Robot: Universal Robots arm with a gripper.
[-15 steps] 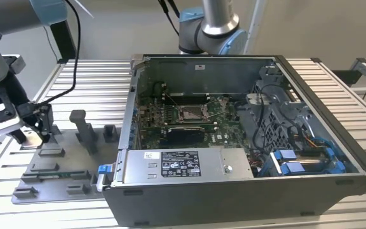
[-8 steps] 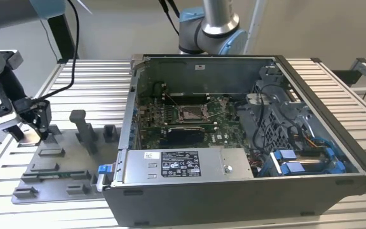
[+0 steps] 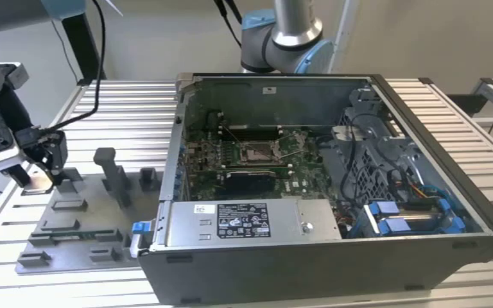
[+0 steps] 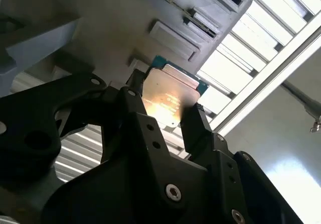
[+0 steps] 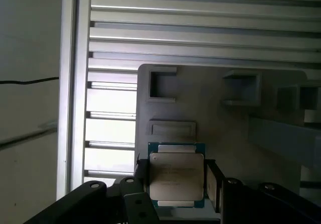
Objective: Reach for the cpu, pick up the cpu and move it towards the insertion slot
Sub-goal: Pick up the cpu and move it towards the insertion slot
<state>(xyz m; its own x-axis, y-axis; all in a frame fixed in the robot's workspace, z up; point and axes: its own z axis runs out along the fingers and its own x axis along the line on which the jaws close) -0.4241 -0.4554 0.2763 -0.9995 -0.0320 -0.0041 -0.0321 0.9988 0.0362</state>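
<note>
The cpu (image 5: 176, 176) is a thin square chip with a silvery top and a green rim. It sits between the two black fingers of my gripper (image 5: 176, 180), which press on its opposite edges. The second wrist view shows the same hold, with the cpu (image 4: 168, 96) between the fingertips of the gripper (image 4: 165, 108). In the exterior view the gripper (image 3: 36, 181) hangs at the far left over the far left corner of the grey fixture plate (image 3: 75, 224), and the cpu (image 3: 38, 187) sits at its tip. The insertion slot (image 3: 255, 152) lies inside the open computer case (image 3: 332, 256), well to the exterior view's right.
Upright grey blocks (image 3: 110, 170) stand on the fixture plate between the gripper and the case wall. A second arm's base (image 3: 285, 45) rises behind the case. The table is slatted metal (image 3: 118, 115). Cables and blue drive bays (image 3: 409, 215) fill the case's right side.
</note>
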